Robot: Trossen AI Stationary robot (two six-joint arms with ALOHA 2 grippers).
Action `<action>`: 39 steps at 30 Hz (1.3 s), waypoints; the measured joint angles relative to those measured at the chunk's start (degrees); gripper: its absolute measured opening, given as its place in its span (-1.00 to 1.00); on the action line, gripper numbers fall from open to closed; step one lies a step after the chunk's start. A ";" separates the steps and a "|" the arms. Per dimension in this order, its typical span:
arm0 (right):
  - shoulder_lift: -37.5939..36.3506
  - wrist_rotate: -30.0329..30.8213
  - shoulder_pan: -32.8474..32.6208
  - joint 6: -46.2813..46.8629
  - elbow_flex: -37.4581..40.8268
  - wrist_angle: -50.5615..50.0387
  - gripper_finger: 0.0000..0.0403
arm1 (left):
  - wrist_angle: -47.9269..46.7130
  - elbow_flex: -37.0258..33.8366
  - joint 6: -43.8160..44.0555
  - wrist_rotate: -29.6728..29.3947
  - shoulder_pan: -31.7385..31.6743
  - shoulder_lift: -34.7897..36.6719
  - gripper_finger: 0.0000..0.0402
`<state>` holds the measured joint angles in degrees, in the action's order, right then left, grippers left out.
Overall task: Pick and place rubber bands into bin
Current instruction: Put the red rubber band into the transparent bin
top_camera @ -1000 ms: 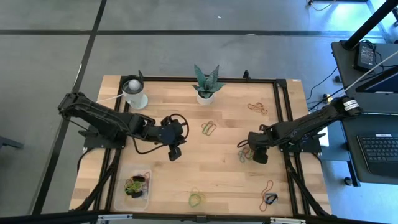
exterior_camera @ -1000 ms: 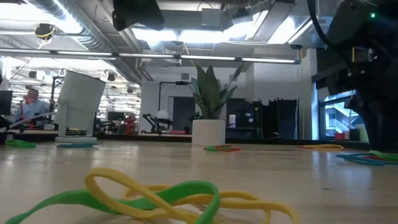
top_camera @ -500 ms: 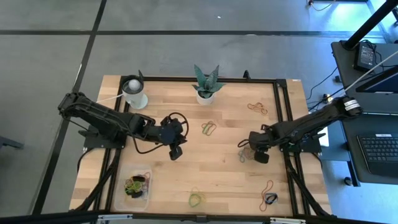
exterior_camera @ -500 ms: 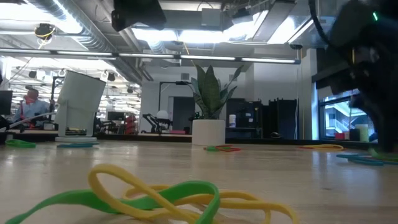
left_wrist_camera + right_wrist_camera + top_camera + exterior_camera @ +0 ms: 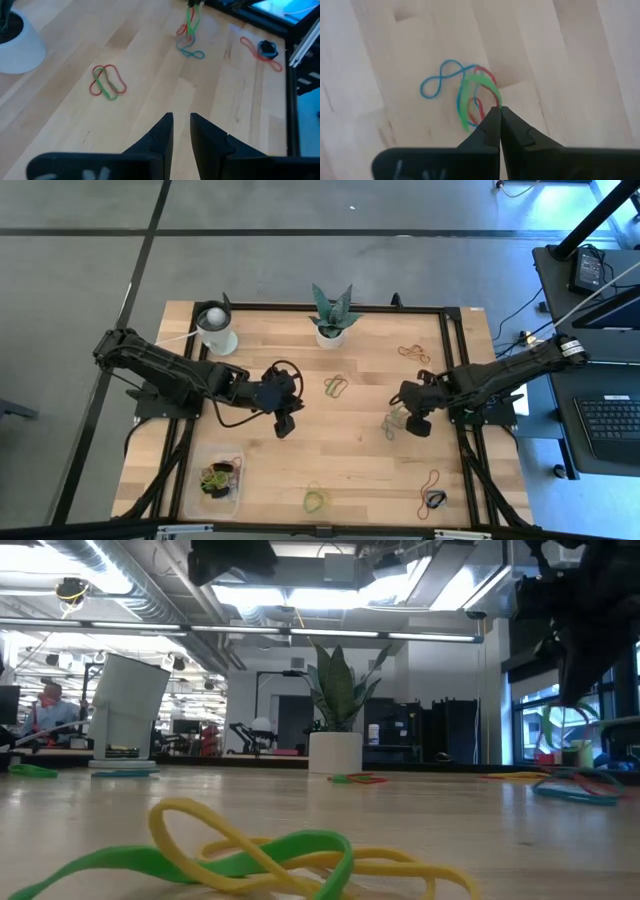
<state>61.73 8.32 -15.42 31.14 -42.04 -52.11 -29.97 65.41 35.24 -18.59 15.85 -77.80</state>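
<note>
My right gripper (image 5: 496, 111) is shut on a small tangle of rubber bands, a green one (image 5: 466, 102) and a red one (image 5: 488, 76), right of the table's middle (image 5: 394, 423). A blue band (image 5: 436, 83) is caught up with them. My left gripper (image 5: 181, 120) hovers over bare wood at the table's middle (image 5: 286, 427), with a narrow gap between its fingers and nothing in it. The clear bin (image 5: 214, 480) stands at the near left with several bands inside. My right gripper pinches the top of the green and red loops (image 5: 490, 102) between its two fingertips, coming from above and pointing down. The loops hang stretched below the fingers (image 5: 190, 22). The blue band's lower end (image 5: 192, 53) lies on the wood.
Loose bands lie near the plant (image 5: 336, 386), at the far right (image 5: 413, 354), at the near edge (image 5: 316, 500) and near right (image 5: 432, 479), beside a small black clip (image 5: 434, 500). A white cup (image 5: 217, 328) and a potted plant (image 5: 333, 315) stand at the far edge.
My right gripper has risen from the table and gone slightly toward the far edge. The green and red bands have come up with it and hang stretched, while the blue band's lower end has stayed on the wood.
</note>
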 joint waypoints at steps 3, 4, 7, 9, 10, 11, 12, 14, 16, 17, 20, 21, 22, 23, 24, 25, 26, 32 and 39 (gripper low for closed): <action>0.11 -0.68 -0.04 1.35 0.00 0.06 -0.98 | 0.17 0.00 0.04 0.00 -0.02 0.00 -0.71; 0.19 -0.89 -0.06 1.44 0.00 0.04 -0.98 | 0.23 0.00 0.04 0.00 -0.02 0.00 -0.71; 0.09 -0.90 -0.54 1.63 0.00 0.06 -0.98 | 0.23 0.00 0.06 0.07 0.02 0.00 -0.71; 0.10 -0.96 -0.56 1.61 0.00 0.06 -0.98 | 0.25 0.00 0.03 0.07 0.07 0.00 -0.71; 0.09 -0.96 -0.56 1.62 0.00 0.06 -0.98 | 0.25 0.00 0.04 0.07 0.07 0.00 -0.71; 0.09 -0.96 -0.56 1.65 0.00 0.06 -0.98 | 0.25 0.00 0.07 0.07 0.05 0.00 -0.71; 0.09 -0.96 -0.56 1.65 0.00 0.06 -0.98 | 0.25 0.00 0.07 0.07 0.05 0.00 -0.71; 0.09 -0.96 -0.56 1.63 0.00 0.06 -0.98 | 0.25 0.00 0.07 0.07 0.05 0.00 -0.71; 0.09 -0.96 -0.56 2.22 0.08 0.16 -0.98 | 0.25 0.00 0.07 0.08 0.05 0.00 -0.71; 0.09 -0.96 -0.56 3.08 0.18 0.23 -0.98 | 0.25 0.00 0.04 0.07 0.05 0.00 -0.71; 0.09 -1.07 -0.56 4.62 1.10 1.08 -0.97 | 0.25 0.00 0.04 0.04 0.02 0.00 -0.71; 0.09 -1.42 -0.56 4.81 1.57 1.71 -0.97 | 0.25 0.00 0.04 0.04 0.02 0.00 -0.71; 0.09 -2.24 -0.56 4.89 2.17 2.40 -0.97 | 0.23 0.00 0.04 0.04 0.02 0.00 -0.71; 0.09 -3.05 -0.54 4.91 2.85 3.21 -0.97 | 0.25 0.00 0.04 0.04 0.02 0.00 -0.71; 0.15 -3.56 -0.54 4.95 3.52 4.14 -0.97 | 0.25 0.00 0.06 0.04 0.02 0.00 -0.71; 0.22 -3.85 -0.54 5.39 4.34 5.44 -0.96 | 0.25 0.00 0.07 0.03 0.02 0.00 -0.71; 0.24 -3.93 -0.56 6.11 5.24 6.60 -0.95 | 0.25 0.00 0.21 0.03 0.02 0.00 -0.71; 0.24 -5.30 -0.54 8.59 10.83 11.75 -0.80 | 0.25 0.00 2.36 -0.02 0.05 0.00 -0.71; 0.26 -7.05 -0.54 9.17 15.21 11.73 -0.61 | 0.25 0.00 2.54 -0.14 0.05 0.00 -0.71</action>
<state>62.00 1.27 -15.97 40.32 -26.83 -40.38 -29.71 65.41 37.78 -18.73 15.90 -77.80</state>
